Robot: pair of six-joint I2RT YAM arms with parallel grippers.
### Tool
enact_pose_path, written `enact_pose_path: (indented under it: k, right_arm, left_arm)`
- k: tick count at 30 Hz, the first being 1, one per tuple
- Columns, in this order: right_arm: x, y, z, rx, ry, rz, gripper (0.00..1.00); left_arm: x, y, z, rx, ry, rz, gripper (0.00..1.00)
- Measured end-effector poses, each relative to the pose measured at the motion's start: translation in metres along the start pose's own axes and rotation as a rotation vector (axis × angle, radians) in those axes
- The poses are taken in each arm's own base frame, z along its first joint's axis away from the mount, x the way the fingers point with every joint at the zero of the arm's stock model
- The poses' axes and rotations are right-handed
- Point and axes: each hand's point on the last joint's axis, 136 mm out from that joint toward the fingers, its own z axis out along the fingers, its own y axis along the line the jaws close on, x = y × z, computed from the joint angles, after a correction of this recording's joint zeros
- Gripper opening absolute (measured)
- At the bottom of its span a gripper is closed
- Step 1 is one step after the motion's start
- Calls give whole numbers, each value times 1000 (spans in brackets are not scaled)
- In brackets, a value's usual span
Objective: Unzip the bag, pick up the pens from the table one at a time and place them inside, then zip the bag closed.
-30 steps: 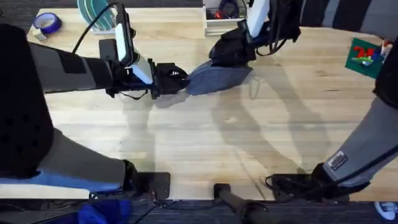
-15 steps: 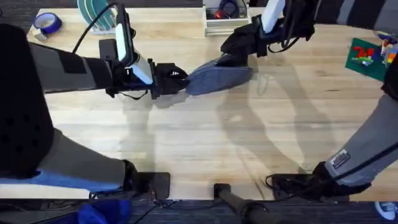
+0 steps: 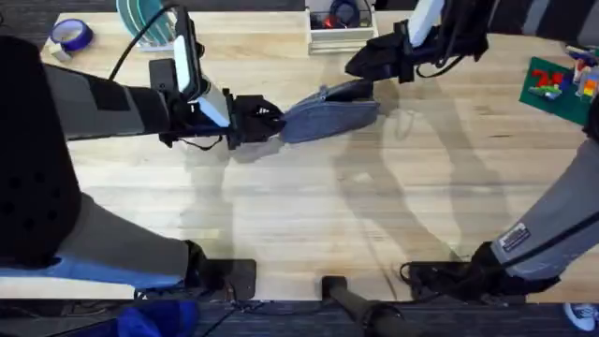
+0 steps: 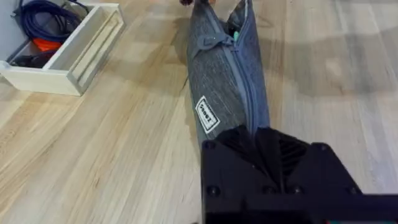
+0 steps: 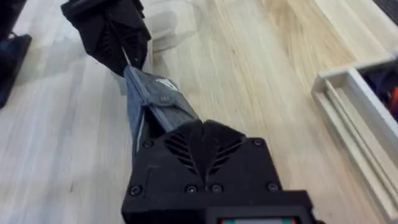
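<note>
While the left gripper (image 3: 271,120) pinches its end, the bag (image 3: 328,114) gapes open.

A white wooden tray box (image 3: 339,26) holding blue and orange cables sits at the far edge of the worktop (image 3: 299,215). A roll of blue tape (image 3: 72,36) lies at the far left corner, and a green board (image 3: 554,86) with coloured pieces lies at the right edge.

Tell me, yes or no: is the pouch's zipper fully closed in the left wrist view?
No. The bag gapes open at its far end, with something green showing inside.
</note>
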Motion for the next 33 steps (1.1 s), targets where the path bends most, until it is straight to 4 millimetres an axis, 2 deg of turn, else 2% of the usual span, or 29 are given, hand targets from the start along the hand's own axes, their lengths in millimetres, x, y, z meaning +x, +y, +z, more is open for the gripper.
enact_pose_path:
  k: [10, 18, 19, 24, 25, 33]
  right_arm:
    - [8, -8, -17, 34, -1, 43, 30]
    - [9, -9, -20, 41, -3, 48, 48]
    - [9, -9, -20, 41, -3, 51, 166]
    - [9, -9, -20, 41, -3, 51, 895]
    - [9, -9, -20, 41, -3, 49, 972]
    - [11, -2, -20, 18, -1, 101, 996]
  left_arm:
    - [0, 0, 0, 0, 0, 0, 41]
    - [0, 0, 0, 0, 1, 0, 42]
    - [0, 0, 0, 0, 1, 0, 42]
    - [0, 0, 0, -1, 1, 0, 42]
    - [0, 0, 0, -1, 2, 0, 42]
    - [0, 0, 0, -1, 2, 0, 42]
